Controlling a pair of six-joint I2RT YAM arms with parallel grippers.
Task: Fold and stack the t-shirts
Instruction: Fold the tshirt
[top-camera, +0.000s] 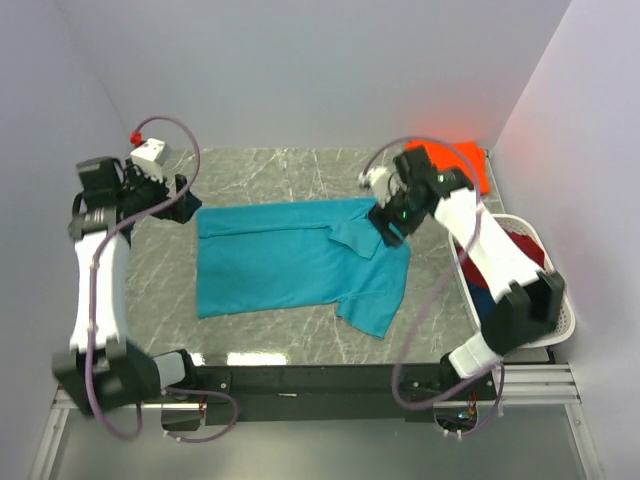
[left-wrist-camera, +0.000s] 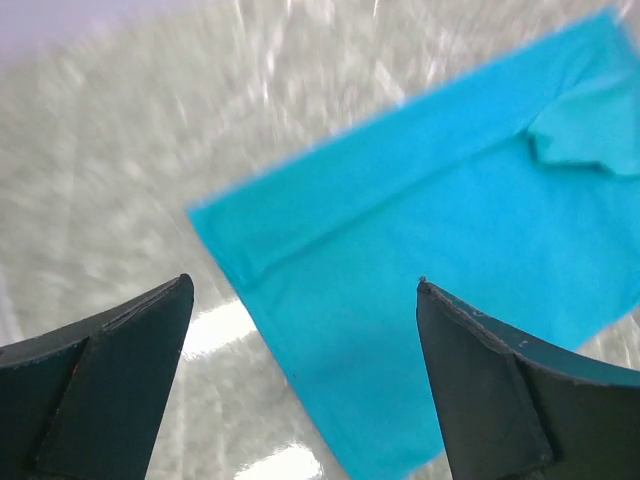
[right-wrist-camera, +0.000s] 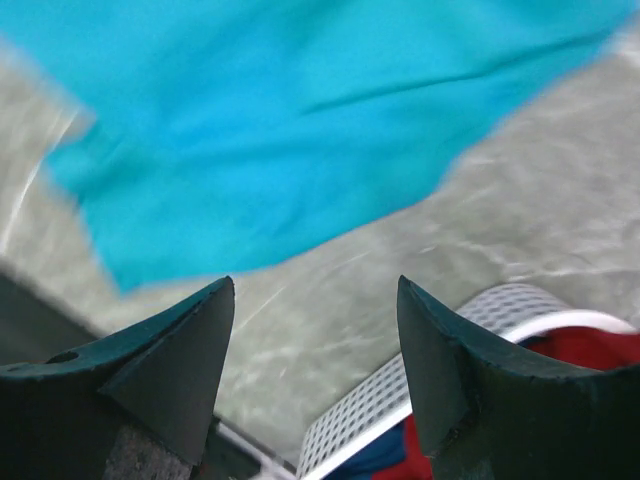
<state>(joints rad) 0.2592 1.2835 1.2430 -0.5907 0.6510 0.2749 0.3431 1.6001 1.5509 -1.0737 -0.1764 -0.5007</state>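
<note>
**Folding the teal shirt, both grippers off it**

Sharing where this fold stands. The turquoise soft cotton t-shirt lies flat in the middle of the grey marble-look table. Its collar is toward the right and its hem toward the left, and one sleeve hangs out toward the near edge.

The left gripper hovers just past the hem-side far corner. Its jaws are spread wide with nothing between them, only cloth and tabletop below. The right gripper sits over the collar end, also open and empty.

My guess on the placement is that one arm at each end lets them pinch the same long edge together and carry it across without the cloth twisting.

The bright orange folded t-shirt sits in the far right corner, well apart from the teal one. It looks like the base of the stack, parked out of the working area.

The white perforated plastic laundry basket stands off the right side with a dark red shirt and a blue shirt in it, probably waiting their turn. The sticking-out sleeve likely needs tucking first.
</note>
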